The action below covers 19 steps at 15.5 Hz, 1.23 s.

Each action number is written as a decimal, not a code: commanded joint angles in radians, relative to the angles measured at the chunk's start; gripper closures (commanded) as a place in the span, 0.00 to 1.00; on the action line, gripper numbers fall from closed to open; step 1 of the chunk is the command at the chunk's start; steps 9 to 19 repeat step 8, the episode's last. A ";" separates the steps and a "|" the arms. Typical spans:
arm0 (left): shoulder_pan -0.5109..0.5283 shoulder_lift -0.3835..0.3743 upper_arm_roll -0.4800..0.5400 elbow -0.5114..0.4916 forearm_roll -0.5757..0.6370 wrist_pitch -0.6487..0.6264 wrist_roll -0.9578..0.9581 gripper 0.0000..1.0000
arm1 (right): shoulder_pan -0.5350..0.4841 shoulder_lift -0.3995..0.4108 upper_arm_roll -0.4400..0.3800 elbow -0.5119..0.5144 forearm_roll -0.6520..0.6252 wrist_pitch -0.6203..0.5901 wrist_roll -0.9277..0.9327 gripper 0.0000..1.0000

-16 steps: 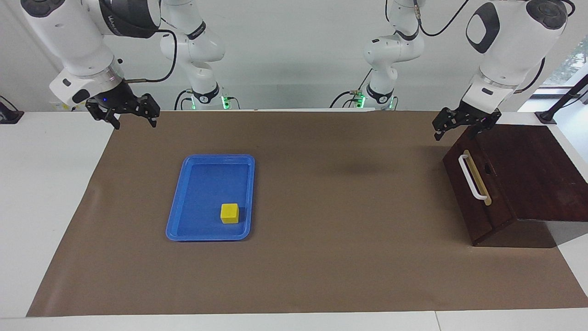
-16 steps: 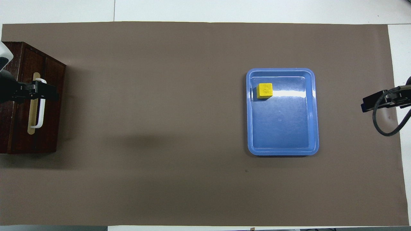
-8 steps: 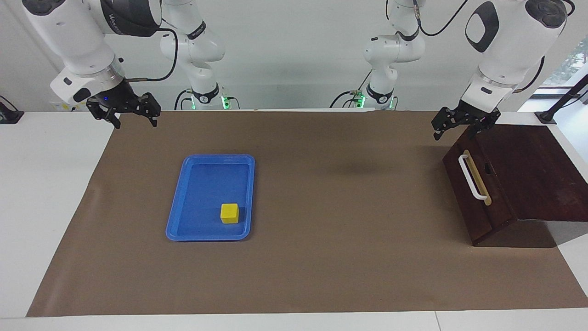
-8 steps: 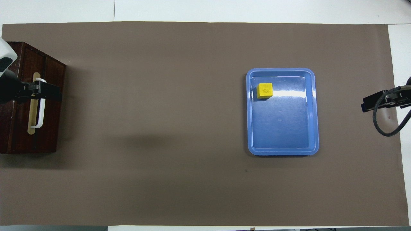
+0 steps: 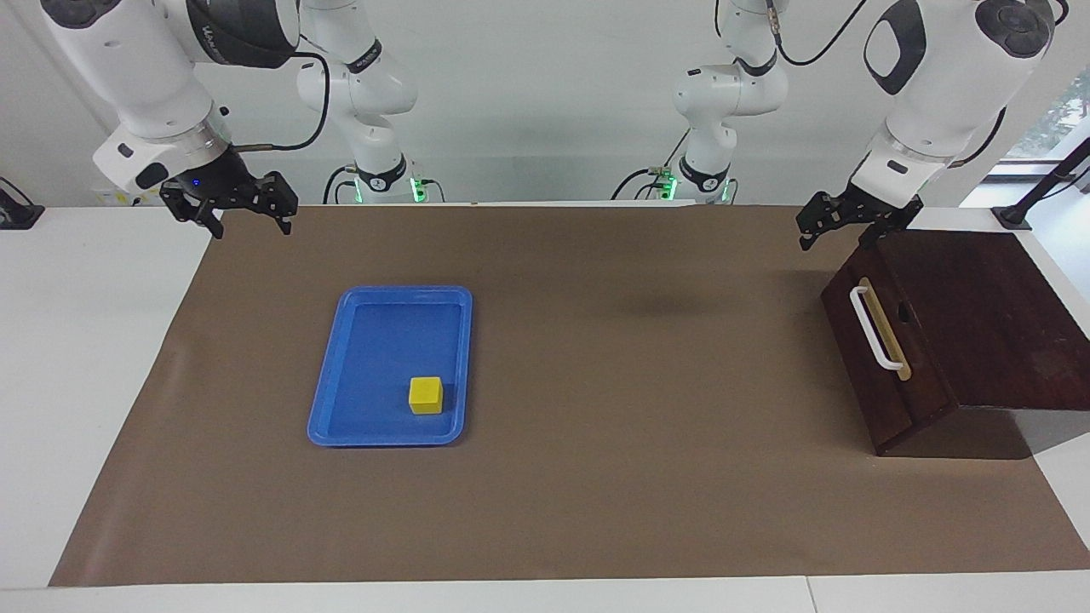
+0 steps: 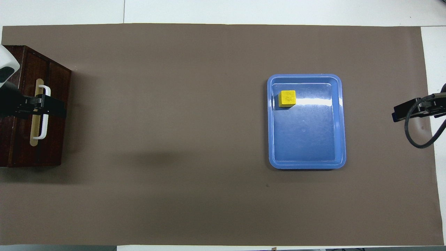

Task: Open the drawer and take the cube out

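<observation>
White wall and the two arm bases close off the robots' end of the scene, and under them we see a white desk (image 5: 94, 358) covered almost wholly by a brown paper mat (image 5: 596, 477).

Starting at the right arm's end of the desk, our right gripper (image 5: 251, 223) hangs in the air over the mat's corner nearest the robots, and its arm waits there. Its fingers (image 5: 283, 221) are spread apart and hold nothing. In the overhead view we see only its dark tip and a looped cable at the edge of the picture.

Next comes a flat blue tray (image 5: 328, 375) lying on the mat. The yellow cube (image 5: 426, 395) sits inside it, in the corner farther from the robots and toward the middle of the desk, close to the tray's rim; in the overhead view we find the cube (image 6: 287, 98) in that same corner.

At the left arm's end stands the dark wooden drawer (image 5: 886, 400), pushed in, its front facing the middle of the desk, with a white bar handle (image 5: 874, 328) on a tan strip. Our left gripper (image 5: 839, 238) hovers over the drawer's upper front edge, clear of the handle in the facing view. Its fingers (image 5: 805, 237) are parted, with nothing between them.
</observation>
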State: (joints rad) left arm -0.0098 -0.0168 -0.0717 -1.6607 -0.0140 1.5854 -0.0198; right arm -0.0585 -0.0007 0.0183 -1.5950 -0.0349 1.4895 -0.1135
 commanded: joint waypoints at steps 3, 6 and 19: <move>-0.018 -0.009 0.016 0.009 -0.003 -0.038 -0.006 0.00 | -0.007 -0.021 0.008 -0.022 -0.003 0.012 0.015 0.00; -0.018 -0.011 0.016 0.007 -0.001 -0.027 -0.011 0.00 | -0.007 -0.021 0.008 -0.022 -0.003 0.012 0.015 0.00; -0.018 -0.009 0.016 0.009 -0.001 -0.027 -0.011 0.00 | -0.007 -0.021 0.008 -0.022 -0.003 0.012 0.015 0.00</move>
